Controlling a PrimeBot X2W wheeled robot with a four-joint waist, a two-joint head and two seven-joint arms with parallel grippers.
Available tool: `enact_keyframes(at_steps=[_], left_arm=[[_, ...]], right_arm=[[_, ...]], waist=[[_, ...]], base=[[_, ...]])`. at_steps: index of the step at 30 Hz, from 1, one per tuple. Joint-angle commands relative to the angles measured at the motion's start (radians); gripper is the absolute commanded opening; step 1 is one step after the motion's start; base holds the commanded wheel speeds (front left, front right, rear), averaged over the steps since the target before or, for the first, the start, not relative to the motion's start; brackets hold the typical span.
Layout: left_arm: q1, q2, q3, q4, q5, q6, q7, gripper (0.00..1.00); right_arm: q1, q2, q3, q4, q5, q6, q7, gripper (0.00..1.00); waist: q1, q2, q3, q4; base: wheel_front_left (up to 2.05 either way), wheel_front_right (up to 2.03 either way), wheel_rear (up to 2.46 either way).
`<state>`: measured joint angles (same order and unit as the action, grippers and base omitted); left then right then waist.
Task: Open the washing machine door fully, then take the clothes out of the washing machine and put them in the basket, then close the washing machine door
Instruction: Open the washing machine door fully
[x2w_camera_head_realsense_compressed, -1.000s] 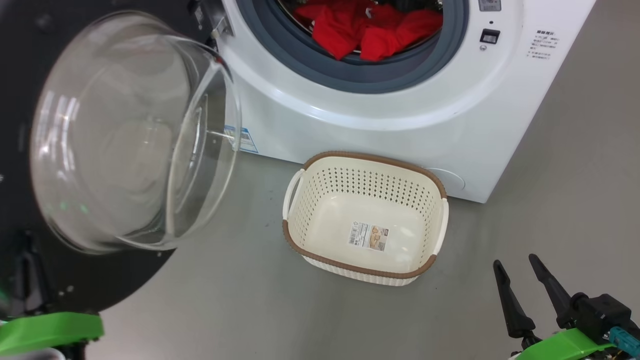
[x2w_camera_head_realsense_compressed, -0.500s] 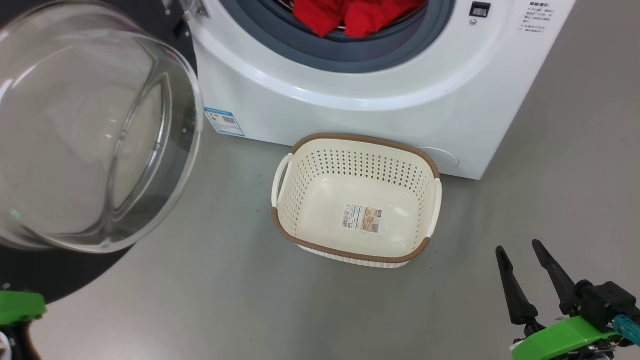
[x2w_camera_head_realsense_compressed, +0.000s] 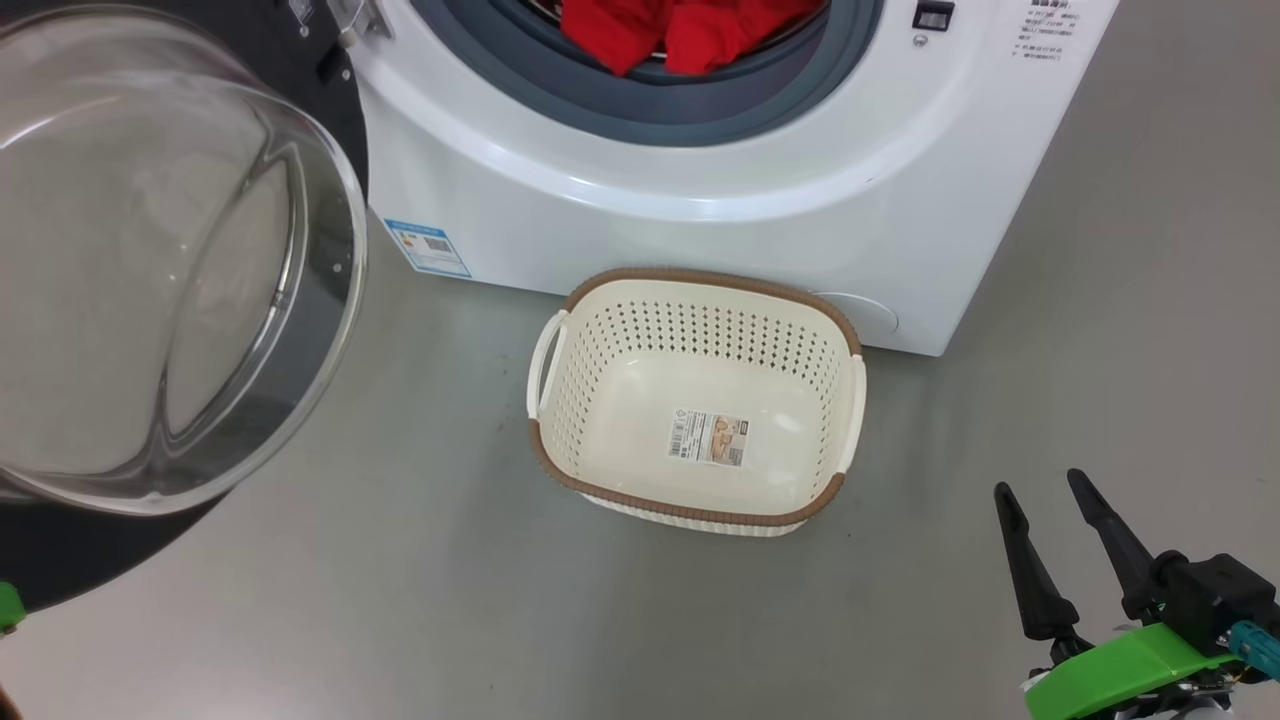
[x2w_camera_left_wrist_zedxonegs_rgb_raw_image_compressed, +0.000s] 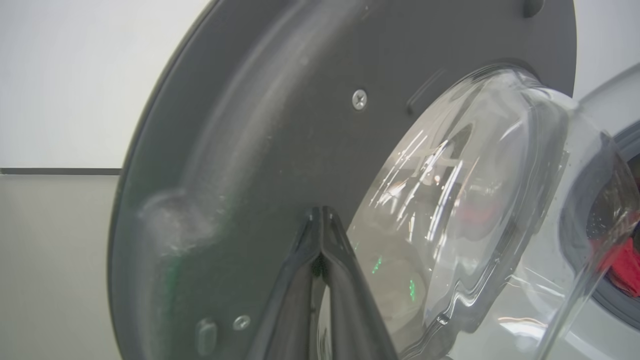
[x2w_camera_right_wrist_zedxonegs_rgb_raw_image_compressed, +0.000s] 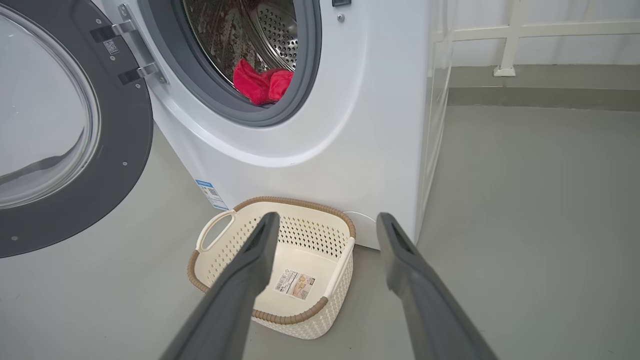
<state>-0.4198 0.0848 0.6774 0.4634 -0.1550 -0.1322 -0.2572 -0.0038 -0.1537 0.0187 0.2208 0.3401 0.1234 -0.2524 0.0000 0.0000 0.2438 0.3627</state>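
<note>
The white washing machine (x2w_camera_head_realsense_compressed: 700, 230) (x2w_camera_right_wrist_zedxonegs_rgb_raw_image_compressed: 360, 125) stands with its door (x2w_camera_head_realsense_compressed: 150, 270) (x2w_camera_right_wrist_zedxonegs_rgb_raw_image_compressed: 120, 150) swung out to the left, the glass bowl facing me. Red clothes (x2w_camera_head_realsense_compressed: 690, 30) (x2w_camera_right_wrist_zedxonegs_rgb_raw_image_compressed: 260, 85) lie at the drum's front lip. On the floor just before the machine sits the basket (x2w_camera_head_realsense_compressed: 700, 278) (x2w_camera_right_wrist_zedxonegs_rgb_raw_image_compressed: 295, 201), with only a paper label in it. My left gripper (x2w_camera_left_wrist_zedxonegs_rgb_raw_image_compressed: 320, 212) is shut, its tips at the door's (x2w_camera_left_wrist_zedxonegs_rgb_raw_image_compressed: 275, 125) dark inner rim beside the glass; contact is unclear. Low at the right, short of the basket, my right gripper (x2w_camera_head_realsense_compressed: 1040, 484) (x2w_camera_right_wrist_zedxonegs_rgb_raw_image_compressed: 326, 217) is open and holds nothing.
Grey floor (x2w_camera_head_realsense_compressed: 1100, 350) spreads to the right of the machine and in front of the basket. A white railing (x2w_camera_right_wrist_zedxonegs_rgb_raw_image_compressed: 505, 45) stands along the far wall at the right. The door takes up the space to the left.
The head camera has shifted. The door has swung wider, uncovering the blue label at the machine's lower corner. My left arm's green part has slid off to the left. The right gripper stays open.
</note>
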Motion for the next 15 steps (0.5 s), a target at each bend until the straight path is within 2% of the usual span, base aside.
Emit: enact_keyframes(at_steps=[1, 9, 15], left_arm=[[-0.013, 0.062, 0.032, -0.018, 0.009, 0.003, -0.005, 0.00], [0.036, 0.055, 0.006, -0.015, -0.005, 0.002, -0.005, 0.00], [0.144, 0.032, -0.078, -0.066, -0.034, 0.002, -0.005, 0.00]], right_arm=[[-0.016, -0.010, 0.025, -0.020, -0.012, 0.007, -0.009, 1.00], [-0.002, 0.000, 0.036, -0.012, -0.011, 0.007, -0.009, 1.00], [0.013, 0.008, 0.043, -0.005, -0.004, 0.007, -0.009, 1.00]], waist=[[0.0000, 0.0000, -0.005, -0.001], [0.0000, 0.0000, -0.048, -0.006], [0.0000, 0.0000, -0.098, -0.014]], base=[[0.00, 0.00, 0.00], [0.00, 0.00, 0.00], [0.00, 0.00, 0.00]])
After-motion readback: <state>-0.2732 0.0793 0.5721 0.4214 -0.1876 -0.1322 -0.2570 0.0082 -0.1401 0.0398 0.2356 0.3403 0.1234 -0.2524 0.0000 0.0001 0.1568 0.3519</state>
